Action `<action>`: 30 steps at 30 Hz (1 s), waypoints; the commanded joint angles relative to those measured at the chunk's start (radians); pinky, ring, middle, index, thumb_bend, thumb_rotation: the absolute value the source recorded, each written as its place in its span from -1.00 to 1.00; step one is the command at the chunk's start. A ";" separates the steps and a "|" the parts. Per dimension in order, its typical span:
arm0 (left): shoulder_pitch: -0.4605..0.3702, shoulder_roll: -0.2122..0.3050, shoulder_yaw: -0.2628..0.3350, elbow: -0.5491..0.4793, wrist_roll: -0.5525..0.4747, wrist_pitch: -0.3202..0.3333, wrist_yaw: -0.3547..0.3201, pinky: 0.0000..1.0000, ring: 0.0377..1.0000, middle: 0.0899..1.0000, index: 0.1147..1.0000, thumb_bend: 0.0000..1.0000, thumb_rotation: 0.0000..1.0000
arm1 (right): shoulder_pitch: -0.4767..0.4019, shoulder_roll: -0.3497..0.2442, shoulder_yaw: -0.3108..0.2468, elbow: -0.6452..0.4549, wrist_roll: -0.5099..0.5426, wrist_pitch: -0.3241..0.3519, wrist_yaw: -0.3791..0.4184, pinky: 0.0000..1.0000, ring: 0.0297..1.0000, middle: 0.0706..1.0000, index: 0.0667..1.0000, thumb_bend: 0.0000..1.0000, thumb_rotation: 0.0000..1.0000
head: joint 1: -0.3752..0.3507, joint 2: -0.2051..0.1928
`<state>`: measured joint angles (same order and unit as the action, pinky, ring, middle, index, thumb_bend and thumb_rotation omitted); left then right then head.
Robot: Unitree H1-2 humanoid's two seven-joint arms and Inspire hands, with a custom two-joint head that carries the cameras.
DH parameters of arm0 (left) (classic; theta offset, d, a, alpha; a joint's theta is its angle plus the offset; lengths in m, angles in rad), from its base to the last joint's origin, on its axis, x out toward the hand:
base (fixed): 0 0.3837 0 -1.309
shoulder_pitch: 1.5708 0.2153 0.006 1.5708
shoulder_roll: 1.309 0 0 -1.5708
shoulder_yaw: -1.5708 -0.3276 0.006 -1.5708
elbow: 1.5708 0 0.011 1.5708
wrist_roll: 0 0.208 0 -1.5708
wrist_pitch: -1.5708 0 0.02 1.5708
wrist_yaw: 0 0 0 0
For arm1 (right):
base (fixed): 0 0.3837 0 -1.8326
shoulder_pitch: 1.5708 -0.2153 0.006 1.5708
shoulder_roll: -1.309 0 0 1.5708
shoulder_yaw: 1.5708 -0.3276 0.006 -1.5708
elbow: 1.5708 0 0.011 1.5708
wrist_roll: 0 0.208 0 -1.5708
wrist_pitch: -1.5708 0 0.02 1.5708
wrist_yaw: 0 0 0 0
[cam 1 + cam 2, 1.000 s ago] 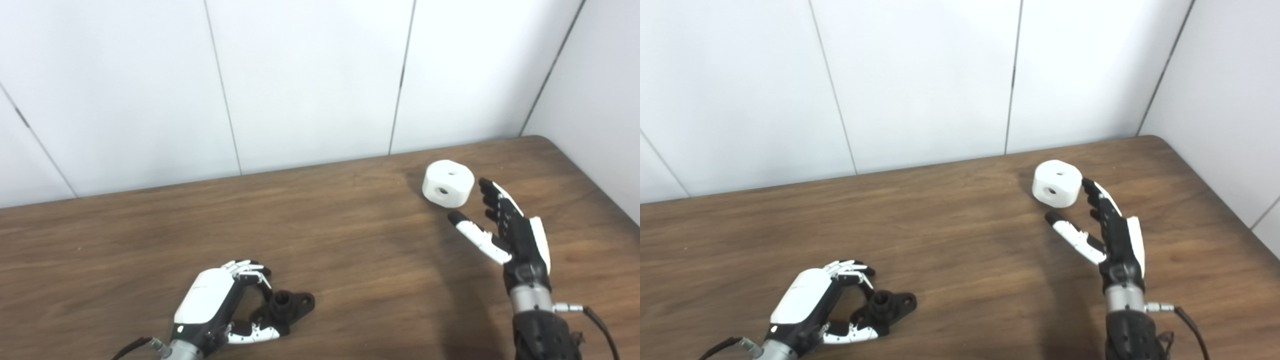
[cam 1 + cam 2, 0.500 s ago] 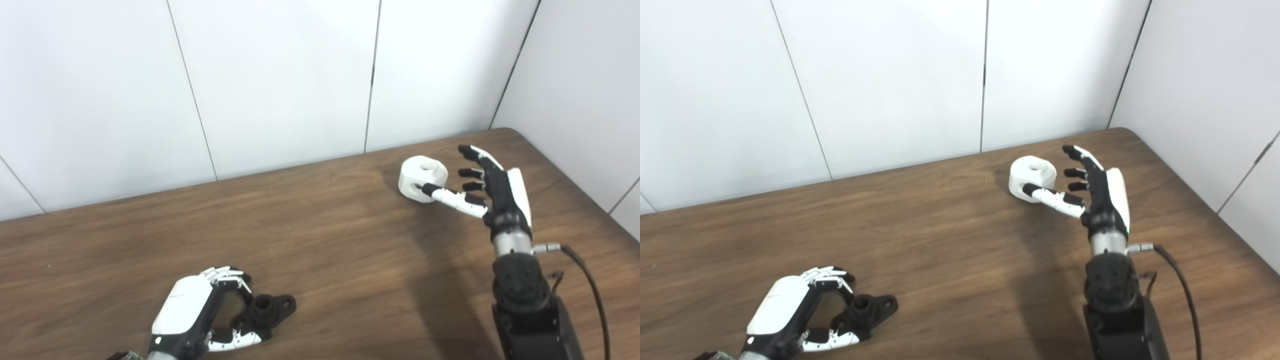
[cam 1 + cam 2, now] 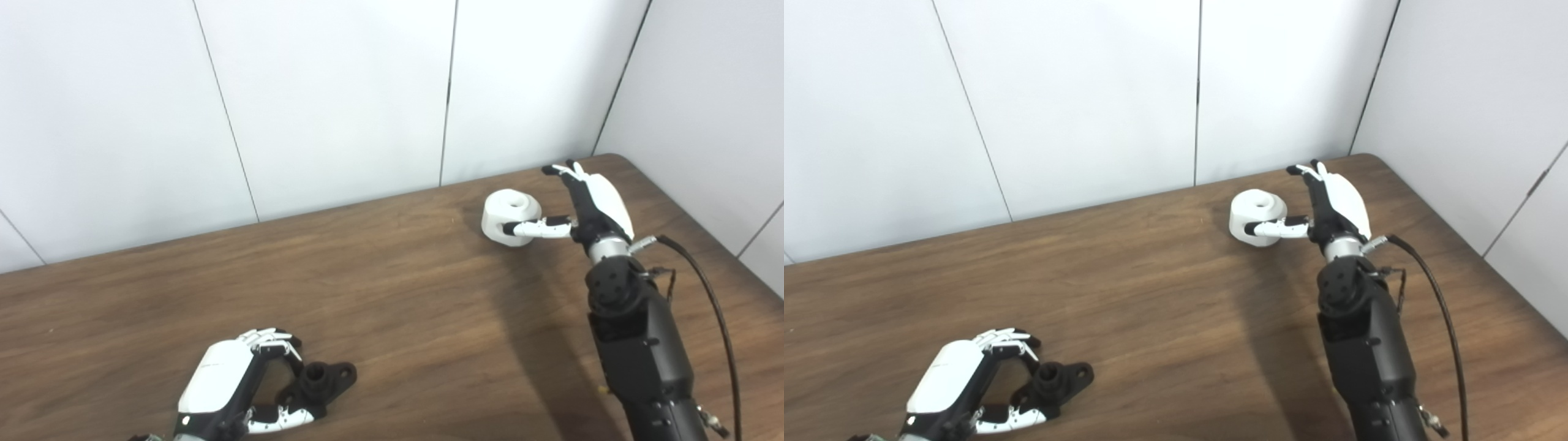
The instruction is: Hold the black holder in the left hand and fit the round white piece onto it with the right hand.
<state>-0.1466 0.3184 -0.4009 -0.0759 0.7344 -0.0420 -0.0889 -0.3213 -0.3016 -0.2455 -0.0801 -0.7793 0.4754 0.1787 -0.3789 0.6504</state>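
The black holder (image 3: 321, 380) lies flat on the counter (image 3: 392, 294) at the near left, inside the curl of the left robot hand (image 3: 229, 383): the fingers (image 3: 275, 340) arch over its far side and the thumb (image 3: 288, 418) reaches along its near side, so the holder sits in the gap between them. Whether the fingers and thumb press on it cannot be told; the hand is half-curled around it and the holder rests on the wood, with its raised round socket pointing up and a lobe with a hole sticking out away from the palm. Well apart from it, at the far right of the counter near the wall, the round white piece (image 3: 511, 211) sits on the surface with a hollow in its top face. The right robot hand (image 3: 591, 202) stands just beside it on the side away from the left robot hand, its white back turned up. Its thumb (image 3: 539, 228) lies against the near side wall of the white piece, and its fingers (image 3: 566, 171) stretch out off to the right of the piece, spread from the thumb and not touching the piece. A black cable (image 3: 710, 294) loops from the right wrist down along the forearm.
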 commanded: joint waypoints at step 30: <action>0.024 0.035 0.007 0.048 0.001 0.022 -0.076 0.71 0.63 0.44 -0.16 0.04 -0.90 | -0.121 -0.032 0.013 0.171 -0.054 -0.006 -0.091 1.00 1.00 0.96 0.39 0.96 -0.38 | 0.005 -0.004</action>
<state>-0.1469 0.3206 -0.3896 -0.0755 0.7321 -0.0507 -0.0987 -0.3930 -0.3020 -0.2323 0.1095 -0.8385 0.4754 0.1263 -0.3727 0.6458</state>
